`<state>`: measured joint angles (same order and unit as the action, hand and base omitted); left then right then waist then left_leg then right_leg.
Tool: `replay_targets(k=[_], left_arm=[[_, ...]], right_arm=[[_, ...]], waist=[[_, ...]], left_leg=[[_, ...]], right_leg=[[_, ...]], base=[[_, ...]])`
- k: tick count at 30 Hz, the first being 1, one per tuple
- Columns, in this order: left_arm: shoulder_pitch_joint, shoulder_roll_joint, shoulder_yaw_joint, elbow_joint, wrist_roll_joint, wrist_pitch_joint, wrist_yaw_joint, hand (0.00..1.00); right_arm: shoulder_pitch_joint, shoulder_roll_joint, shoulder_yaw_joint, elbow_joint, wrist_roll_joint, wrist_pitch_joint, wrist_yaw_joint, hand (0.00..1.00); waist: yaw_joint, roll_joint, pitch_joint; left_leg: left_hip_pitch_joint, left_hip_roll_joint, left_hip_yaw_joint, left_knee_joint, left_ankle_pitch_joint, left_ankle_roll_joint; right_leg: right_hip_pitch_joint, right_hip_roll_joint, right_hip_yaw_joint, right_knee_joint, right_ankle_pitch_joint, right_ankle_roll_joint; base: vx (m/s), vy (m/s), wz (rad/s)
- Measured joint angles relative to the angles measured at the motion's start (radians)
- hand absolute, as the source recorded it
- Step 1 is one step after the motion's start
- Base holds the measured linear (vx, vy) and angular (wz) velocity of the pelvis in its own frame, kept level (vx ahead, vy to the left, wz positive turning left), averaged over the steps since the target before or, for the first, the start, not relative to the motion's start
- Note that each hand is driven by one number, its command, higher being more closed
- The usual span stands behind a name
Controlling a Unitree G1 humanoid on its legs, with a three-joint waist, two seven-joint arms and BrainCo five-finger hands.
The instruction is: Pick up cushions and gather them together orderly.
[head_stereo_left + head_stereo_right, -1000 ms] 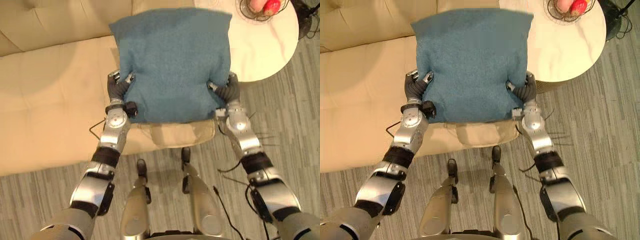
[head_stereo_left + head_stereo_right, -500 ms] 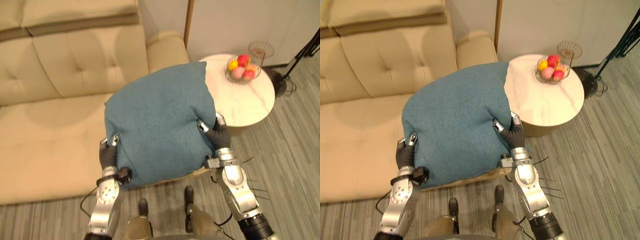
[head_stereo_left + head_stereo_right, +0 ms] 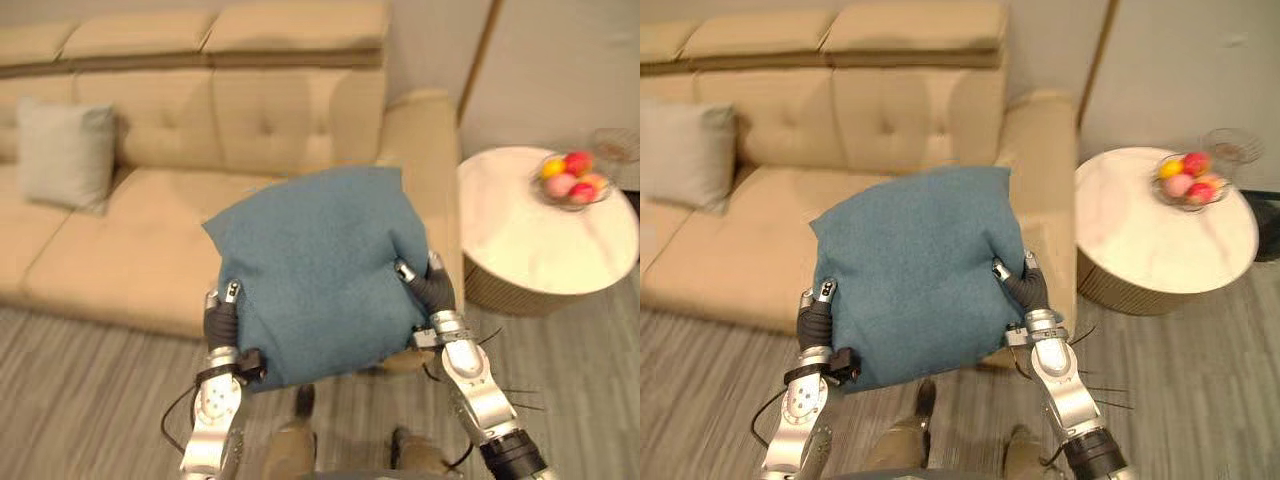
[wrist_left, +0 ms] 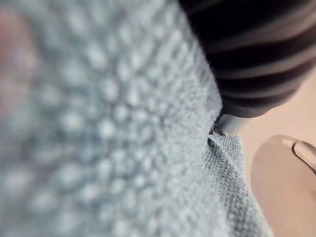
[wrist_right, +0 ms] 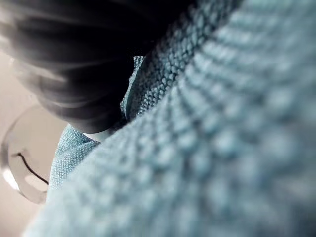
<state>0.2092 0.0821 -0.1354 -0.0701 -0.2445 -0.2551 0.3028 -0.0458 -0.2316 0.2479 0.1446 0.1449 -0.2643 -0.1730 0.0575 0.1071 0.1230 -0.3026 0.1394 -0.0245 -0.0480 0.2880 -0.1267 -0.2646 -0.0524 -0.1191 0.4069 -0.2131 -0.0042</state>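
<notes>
Here the blue cushion (image 3: pixel 320 270) hangs between the left hand (image 3: pixel 221 318) and the right hand (image 3: pixel 432 290), each pinching a side edge, before the sofa (image 3: pixel 130 240).

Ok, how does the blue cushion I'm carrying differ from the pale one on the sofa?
The blue cushion is teal-blue; the pale cushion is light grey-green. The blue cushion is held up in the air between the left hand and right hand; the pale cushion stands on the sofa, leaning on its backrest. Both are plain, squarish cushions.
</notes>
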Motion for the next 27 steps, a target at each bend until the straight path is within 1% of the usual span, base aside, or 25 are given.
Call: replay_targets(k=[1,2,3,4,5,6,7,8,9,10,12,13,14,15,16,17,19,20,21,22,23,24,25,26,27], left_arm=[[0.000,0.001,-0.024,0.001,0.000,0.003,-0.001,1.00],[-0.001,0.002,-0.032,0.001,0.000,0.004,-0.007,1.00],[-0.001,0.003,-0.033,0.003,0.000,0.004,-0.019,1.00],[0.000,0.003,-0.034,0.006,-0.001,0.004,-0.022,1.00],[0.000,0.002,-0.034,0.007,-0.001,0.004,-0.025,1.00],[0.000,0.002,-0.037,0.012,-0.001,0.004,-0.039,1.00],[-0.008,0.005,-0.043,0.025,-0.001,0.003,-0.042,1.00],[-0.015,0.012,-0.050,0.039,-0.001,0.003,-0.042,1.00],[-0.014,0.021,-0.059,0.049,-0.001,0.004,-0.042,1.00],[-0.012,0.026,-0.062,0.050,-0.001,0.004,-0.042,1.00],[-0.012,0.036,-0.062,0.050,-0.001,0.004,-0.042,1.00],[-0.011,0.052,-0.062,0.050,-0.001,0.004,-0.042,1.00],[-0.011,0.058,-0.062,0.050,-0.001,0.004,-0.042,1.00],[-0.010,0.059,-0.062,0.050,-0.001,0.004,-0.042,1.00],[-0.010,0.058,-0.062,0.049,-0.001,0.004,-0.042,1.00],[-0.009,0.058,-0.062,0.049,-0.001,0.005,-0.042,1.00],[-0.006,0.058,-0.062,0.049,-0.001,0.009,-0.049,1.00],[-0.005,0.058,-0.063,0.048,-0.001,0.011,-0.054,1.00],[-0.002,0.057,-0.063,0.048,0.000,0.012,-0.059,1.00],[0.003,0.061,-0.063,0.048,0.000,0.015,-0.060,1.00],[0.006,0.062,-0.063,0.048,0.001,0.017,-0.060,1.00],[0.007,0.063,-0.065,0.048,0.001,0.018,-0.060,1.00],[0.006,0.070,-0.067,0.048,0.001,0.018,-0.060,1.00],[0.004,0.075,-0.070,0.048,0.001,0.018,-0.060,1.00],[-0.010,0.085,-0.080,0.051,0.001,0.018,-0.060,1.00]], right_arm=[[0.001,0.004,-0.016,0.028,0.000,0.011,-0.002,1.00],[0.001,0.008,-0.022,0.032,0.000,0.015,-0.005,1.00],[0.005,0.011,-0.027,0.031,0.000,0.017,-0.007,1.00],[0.007,0.011,-0.028,0.031,0.000,0.017,-0.007,1.00],[0.010,0.011,-0.030,0.030,0.000,0.017,-0.007,1.00],[0.015,0.013,-0.036,0.030,0.000,0.017,-0.007,1.00],[0.017,0.021,-0.046,0.028,0.000,0.017,-0.007,1.00],[0.021,0.027,-0.053,0.025,-0.001,0.017,-0.007,1.00],[0.026,0.032,-0.057,0.020,-0.001,0.017,-0.007,1.00],[0.046,0.033,-0.059,-0.009,-0.001,0.020,-0.006,1.00],[0.055,0.040,-0.059,-0.039,-0.001,0.021,-0.005,1.00],[0.054,0.050,-0.059,-0.058,-0.001,0.022,-0.002,1.00],[0.054,0.056,-0.059,-0.067,-0.002,0.022,-0.001,1.00],[0.055,0.057,-0.059,-0.070,-0.003,0.022,-0.001,1.00],[0.054,0.057,-0.059,-0.073,-0.004,0.023,-0.001,1.00],[0.055,0.057,-0.059,-0.073,-0.003,0.025,0.000,1.00],[0.062,0.057,-0.059,-0.073,-0.009,0.031,0.000,1.00],[0.072,0.056,-0.060,-0.073,-0.012,0.031,0.000,1.00],[0.078,0.056,-0.065,-0.072,-0.019,0.034,0.001,1.00],[0.083,0.062,-0.065,-0.068,-0.024,0.040,0.001,1.00],[0.088,0.064,-0.065,-0.065,-0.027,0.041,0.001,1.00],[0.096,0.066,-0.065,-0.062,-0.030,0.041,0.001,1.00],[0.097,0.065,-0.064,-0.062,-0.032,0.040,0.003,1.00],[0.097,0.064,-0.065,-0.062,-0.033,0.039,0.003,1.00],[0.098,0.057,-0.069,-0.062,-0.033,0.039,0.003,1.00]], waist=[[-0.006,-0.012,0.003],[-0.018,-0.022,0.008],[-0.038,-0.042,0.021],[-0.042,-0.047,0.024],[-0.044,-0.047,0.024],[-0.042,-0.040,0.020],[-0.045,-0.042,0.021],[-0.045,-0.042,0.021],[-0.046,-0.042,0.021],[-0.041,-0.044,0.020],[-0.042,-0.045,0.019],[-0.040,-0.047,0.018],[-0.040,-0.047,0.018],[-0.041,-0.047,0.017],[-0.041,-0.048,0.016],[-0.041,-0.049,0.016],[-0.048,-0.057,0.013],[-0.054,-0.067,0.012],[-0.062,-0.070,0.014],[-0.083,-0.078,0.021],[-0.093,-0.077,0.022],[-0.101,-0.084,0.025],[-0.098,-0.088,0.025],[-0.100,-0.089,0.024],[-0.108,-0.090,0.025]], left_leg=[[-0.003,-0.009,0.153,0.092,-0.095,0.062],[-0.003,-0.023,0.206,0.126,-0.123,0.096],[0.007,-0.029,0.290,0.209,-0.186,0.105],[0.026,-0.026,0.318,0.246,-0.239,0.104],[0.041,-0.023,0.331,0.257,-0.268,0.104],[0.085,-0.017,0.338,0.249,-0.330,0.095],[0.093,-0.028,0.346,0.220,-0.336,0.087],[0.094,-0.034,0.344,0.218,-0.334,0.088],[0.092,-0.039,0.344,0.227,-0.337,0.093],[0.086,-0.046,0.342,0.244,-0.348,0.108],[0.072,-0.054,0.337,0.265,-0.360,0.122],[0.055,-0.054,0.338,0.291,-0.374,0.129],[0.045,-0.052,0.337,0.313,-0.388,0.131],[0.040,-0.051,0.335,0.327,-0.397,0.133],[0.025,-0.047,0.331,0.369,-0.426,0.137],[0.021,-0.048,0.330,0.387,-0.440,0.140],[0.023,-0.062,0.325,0.441,-0.496,0.158],[0.033,-0.082,0.319,0.451,-0.514,0.172],[0.047,-0.101,0.309,0.462,-0.533,0.187],[0.083,-0.123,0.286,0.461,-0.546,0.210],[0.098,-0.124,0.278,0.462,-0.552,0.220],[0.129,-0.124,0.267,0.462,-0.570,0.218],[0.159,-0.127,0.263,0.449,-0.583,0.217],[0.170,-0.130,0.259,0.441,-0.588,0.216],[0.195,-0.140,0.243,0.419,-0.592,0.214]], right_leg=[[0.003,-0.027,-0.036,-0.011,0.017,-0.001],[0.001,-0.047,-0.055,-0.016,0.024,-0.001],[-0.008,-0.085,-0.077,-0.034,0.039,-0.001],[-0.007,-0.103,-0.086,-0.058,0.056,0.006],[-0.006,-0.109,-0.088,-0.071,0.061,0.010],[0.000,-0.112,-0.088,-0.097,0.070,0.031],[0.004,-0.121,-0.089,-0.107,0.075,0.039],[0.017,-0.124,-0.091,-0.130,0.088,0.053],[0.036,-0.124,-0.098,-0.156,0.109,0.061],[0.058,-0.126,-0.100,-0.191,0.138,0.076],[0.072,-0.129,-0.097,-0.225,0.167,0.084],[0.076,-0.130,-0.096,-0.249,0.190,0.084],[0.083,-0.129,-0.097,-0.266,0.201,0.093],[0.087,-0.129,-0.097,-0.273,0.206,0.090],[0.086,-0.138,-0.096,-0.263,0.201,0.097],[0.085,-0.144,-0.095,-0.251,0.192,0.103],[0.067,-0.178,-0.092,-0.149,0.128,0.111],[0.041,-0.198,-0.081,-0.049,0.105,0.099],[-0.032,-0.226,-0.045,0.124,0.105,0.068],[-0.109,-0.237,0.031,0.309,0.134,0.017],[-0.119,-0.231,0.049,0.343,0.115,0.026],[-0.135,-0.203,0.057,0.360,0.063,0.051],[-0.163,-0.162,0.049,0.316,0.032,0.064],[-0.173,-0.150,0.041,0.288,0.030,0.063],[-0.192,-0.121,0.023,0.206,0.037,0.069]], base=[[-0.23,-0.047,1.25],[-0.18,-0.058,1.18],[-0.15,-0.015,0.97],[-0.16,0.001,0.76],[-0.15,0.084,0.34],[-0.09,0.110,0.22],[-0.11,0.170,0.21],[-0.07,0.134,0.20],[-0.08,0.199,0.16],[-0.04,0.168,0.16],[-0.02,0.157,0.13],[0.00,0.153,0.01],[0.01,0.144,-0.04],[0.04,0.113,-0.03],[0.04,0.107,-0.02],[0.06,0.154,0.00],[0.09,0.118,0.10],[0.14,0.108,0.19],[0.19,0.151,0.36],[0.17,0.135,0.40],[0.20,0.081,0.43],[0.23,0.031,0.22],[0.24,0.018,0.14],[0.27,0.009,0.17],[0.39,-0.002,0.46]])
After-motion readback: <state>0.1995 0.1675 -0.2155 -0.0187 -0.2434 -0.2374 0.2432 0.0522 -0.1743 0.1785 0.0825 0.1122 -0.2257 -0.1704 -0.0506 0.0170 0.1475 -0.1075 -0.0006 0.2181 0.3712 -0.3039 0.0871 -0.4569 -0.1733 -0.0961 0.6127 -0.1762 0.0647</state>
